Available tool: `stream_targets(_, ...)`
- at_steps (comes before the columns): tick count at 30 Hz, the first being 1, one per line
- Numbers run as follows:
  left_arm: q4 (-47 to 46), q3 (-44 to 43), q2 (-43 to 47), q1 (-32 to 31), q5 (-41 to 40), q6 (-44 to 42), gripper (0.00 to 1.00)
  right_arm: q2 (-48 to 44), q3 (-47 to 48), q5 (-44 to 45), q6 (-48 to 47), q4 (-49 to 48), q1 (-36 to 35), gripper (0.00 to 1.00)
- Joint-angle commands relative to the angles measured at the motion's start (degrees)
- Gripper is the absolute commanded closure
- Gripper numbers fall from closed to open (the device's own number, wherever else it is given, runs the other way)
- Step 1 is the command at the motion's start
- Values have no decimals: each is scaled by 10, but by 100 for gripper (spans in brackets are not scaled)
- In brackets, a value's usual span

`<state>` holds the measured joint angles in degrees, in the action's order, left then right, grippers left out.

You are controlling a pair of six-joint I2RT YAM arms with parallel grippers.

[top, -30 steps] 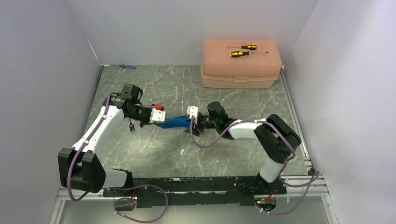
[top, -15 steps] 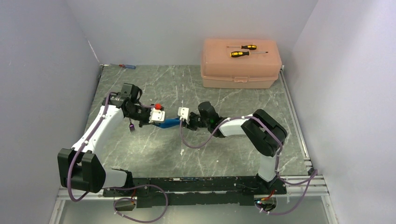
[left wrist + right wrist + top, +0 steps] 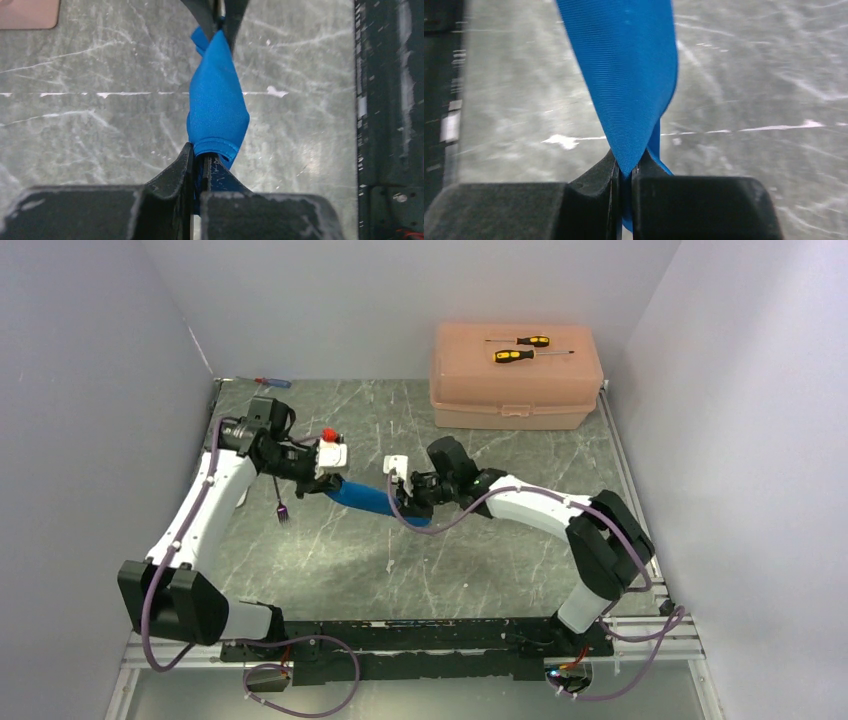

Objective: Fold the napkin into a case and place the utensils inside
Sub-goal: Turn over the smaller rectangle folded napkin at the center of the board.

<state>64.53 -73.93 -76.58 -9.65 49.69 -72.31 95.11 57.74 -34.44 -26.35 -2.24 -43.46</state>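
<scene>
The bright blue napkin point(image 3: 366, 498) hangs bunched and stretched between my two grippers, above the marble table. My left gripper point(image 3: 326, 482) is shut on its left end, and in the left wrist view the hem point(image 3: 217, 145) is pinched at the left gripper point(image 3: 202, 159). My right gripper point(image 3: 404, 504) is shut on the other end; the cloth point(image 3: 624, 75) runs up out of the right gripper point(image 3: 626, 167). The dark purple fork point(image 3: 283, 510) lies on the table under the left arm. A small white piece, apparently the spoon point(image 3: 390, 564), lies to the left of the fork.
A large peach plastic box point(image 3: 515, 390) stands at the back right with two yellow-and-black screwdrivers point(image 3: 520, 355) on its lid. A small blue-and-red screwdriver point(image 3: 270, 382) lies at the back left corner. Walls close in the table on three sides.
The right gripper has shut on the napkin's right end. The left gripper has drawn back and left, so the napkin is now pulled out longer between the two.
</scene>
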Motion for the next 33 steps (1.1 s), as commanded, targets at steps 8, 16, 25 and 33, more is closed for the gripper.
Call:
stream_targets(8, 141, 9, -125, 3, 127, 117, 97, 66, 102, -253, -72, 474, 1, 100)
stream_targets(16, 114, 41, -218, 13, 105, 161, 97, 212, 210, -220, -94, 537, 36, 92)
stream_targets(25, -8, 44, -328, 49, 66, 263, 97, 233, 263, -147, -37, 484, 58, 1)
stream_targets(33, -63, 7, -412, 66, 34, 323, 97, 134, 205, -67, 41, 404, 63, 0)
